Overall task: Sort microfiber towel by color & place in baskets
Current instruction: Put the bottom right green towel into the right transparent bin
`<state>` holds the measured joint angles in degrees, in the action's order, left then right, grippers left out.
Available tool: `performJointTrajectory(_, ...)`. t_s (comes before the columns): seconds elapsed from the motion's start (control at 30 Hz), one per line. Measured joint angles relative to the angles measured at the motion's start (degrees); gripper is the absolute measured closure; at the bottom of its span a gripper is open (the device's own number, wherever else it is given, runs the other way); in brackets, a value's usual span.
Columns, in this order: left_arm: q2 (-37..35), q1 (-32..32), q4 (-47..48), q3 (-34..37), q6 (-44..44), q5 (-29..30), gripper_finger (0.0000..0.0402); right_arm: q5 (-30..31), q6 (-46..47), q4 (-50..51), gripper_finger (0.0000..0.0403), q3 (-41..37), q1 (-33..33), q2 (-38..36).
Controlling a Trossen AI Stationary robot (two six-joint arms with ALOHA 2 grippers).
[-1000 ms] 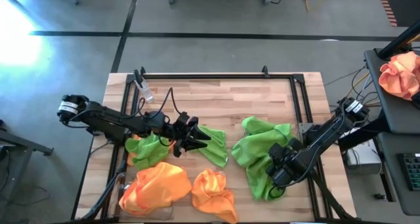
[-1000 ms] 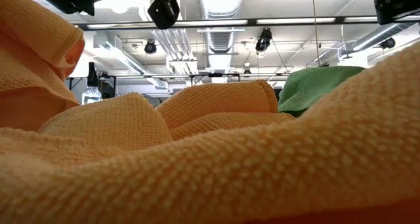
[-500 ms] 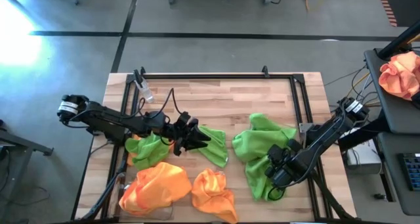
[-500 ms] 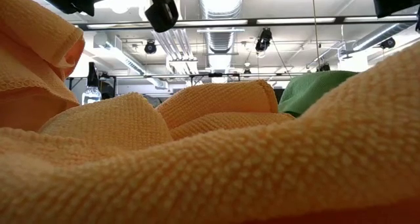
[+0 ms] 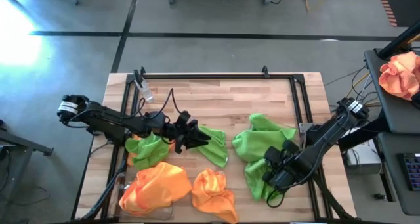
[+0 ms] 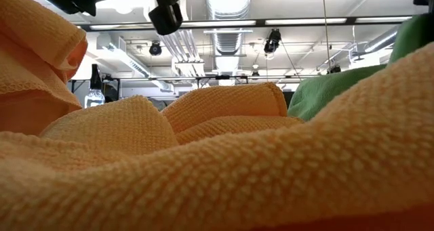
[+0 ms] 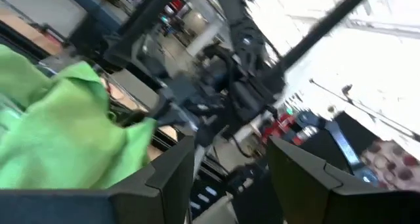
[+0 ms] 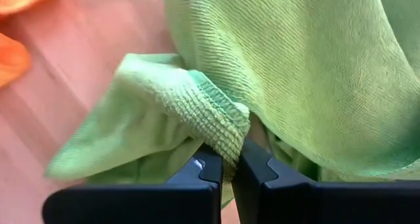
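Observation:
Two orange towels lie bunched near the table's near edge. One green towel lies left of centre, and another sits just beside my left gripper. That gripper is open and hovers at this towel's left edge; in the left wrist view nothing is between its fingers. A larger green towel lies right of centre. My right gripper is shut on it at its near side. A faint see-through rim by the left orange towel may be a basket. My right gripper pinches a hemmed, folded edge of the green towel between its two fingers, more than one layer thick. The arm slants in from the table's right. The rest of the towel spreads away from the fingers, and its far part lies bunched on the table.
A small clear bottle stands at the far-left corner. Black frame rails run along the table's far and side edges. A peach-pink cloth lies on a side stand to the right. An orange towel fills the low view.
My right gripper has moved a little toward the table's near-left, drawing the green towel with it. The towel's near part has bunched toward the gripper, and green cloth has come into the low view's upper right, where the gripper showed before.

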<state>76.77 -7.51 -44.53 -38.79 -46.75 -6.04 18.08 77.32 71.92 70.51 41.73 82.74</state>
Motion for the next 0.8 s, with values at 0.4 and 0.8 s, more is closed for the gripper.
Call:
performJointTrajectory(0.4, 0.0, 0.0, 1.4, 0.0, -2.4, 8.4, 0.0228, 4.0, -1.0, 5.9, 0.0390, 10.7, -0.4, 0.0)
performJointTrajectory(0.8, 0.0, 0.0, 5.7, 0.0, -0.1, 8.5, 0.0228, 9.6, -5.4, 13.2, 0.0390, 19.0, -1.7, 0.0)
